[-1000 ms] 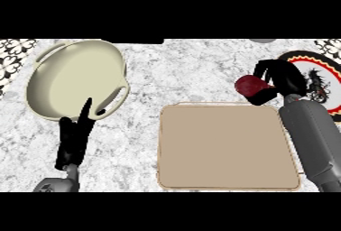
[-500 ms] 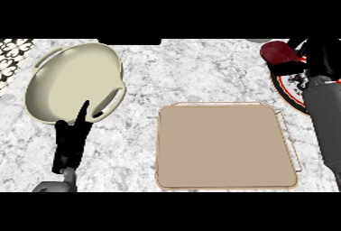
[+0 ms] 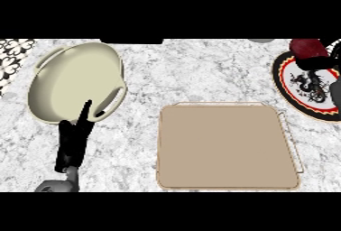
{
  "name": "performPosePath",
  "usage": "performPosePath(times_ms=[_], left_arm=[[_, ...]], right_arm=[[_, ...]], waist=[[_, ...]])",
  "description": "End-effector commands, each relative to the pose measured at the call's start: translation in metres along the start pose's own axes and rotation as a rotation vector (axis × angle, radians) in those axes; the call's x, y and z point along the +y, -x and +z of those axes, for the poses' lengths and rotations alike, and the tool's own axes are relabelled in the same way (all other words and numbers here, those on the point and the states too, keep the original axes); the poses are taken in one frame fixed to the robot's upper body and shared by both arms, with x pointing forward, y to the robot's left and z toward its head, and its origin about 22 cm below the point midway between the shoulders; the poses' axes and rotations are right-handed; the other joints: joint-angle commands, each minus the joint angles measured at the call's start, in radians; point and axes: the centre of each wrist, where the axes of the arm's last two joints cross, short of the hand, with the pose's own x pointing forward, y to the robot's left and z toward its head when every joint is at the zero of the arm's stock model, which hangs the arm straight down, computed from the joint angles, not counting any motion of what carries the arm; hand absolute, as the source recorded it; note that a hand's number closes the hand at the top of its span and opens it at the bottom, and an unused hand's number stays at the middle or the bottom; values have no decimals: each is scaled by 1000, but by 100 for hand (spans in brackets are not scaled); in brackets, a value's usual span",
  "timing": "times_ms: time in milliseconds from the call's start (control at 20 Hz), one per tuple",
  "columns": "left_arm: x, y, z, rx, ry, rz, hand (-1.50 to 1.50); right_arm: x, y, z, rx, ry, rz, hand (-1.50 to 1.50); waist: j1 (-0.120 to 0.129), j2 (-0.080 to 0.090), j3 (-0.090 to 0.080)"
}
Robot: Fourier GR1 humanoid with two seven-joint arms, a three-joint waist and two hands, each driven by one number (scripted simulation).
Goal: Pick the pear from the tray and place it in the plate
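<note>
Over at the far right edge, the dark red pear [image 3: 307, 48] sits in the black right hand [image 3: 320, 63], fingers curled round it from below and the right, so the hand is gripping the fruit. Pear hangs above the upper part of the round plate with black rim, red ring and dark drawn figure [image 3: 300, 90], not on the flat tan square tray [image 3: 226, 146], which lies well apart to the lower left on the grey marble tabletop [image 3: 186, 72].

Versus half a second ago: pear and right hand have shifted a bit further right and up, more squarely over the plate; a second ago they were between tray and plate, nearer the tray's far right corner. Tray unmoved.

Pear looks deep maroon, rounded, glossy on top, partly hidden by the fingers; stem not discernible.

Left hand [image 3: 75, 140] rests open at lower left, fingers straight and pointing up, tip overlapping the near rim of the cream oval handled dish [image 3: 73, 76]. No change there.
</note>
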Motion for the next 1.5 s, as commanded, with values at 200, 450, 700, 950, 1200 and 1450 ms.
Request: performPosePath(times_ms=[200,450,700,950,1200,1450], left_arm=[[-2,-16,-5,-21,18,5,0],[-5,-6,-8,-17,46,2,0],[-13,-14,1,-25,43,9,0],[-14,-6,-5,-14,36,-4,0],[-1,-14,-7,-31,17,-8,0],[1,-8,-6,-6,17,23,0]], right_arm=[[-4,59,-8,105,-23,52,150],[0,82,-1,151,-136,68,150],[0,100,5,189,-302,30,150],[-16,120,5,226,-488,49,-150],[-9,125,12,82,-492,-65,-150],[-26,114,-3,-22,-285,-439,-150]], waist=[[26,12,2],[35,20,3],[45,18,5],[39,21,4],[34,17,5],[16,12,6]])
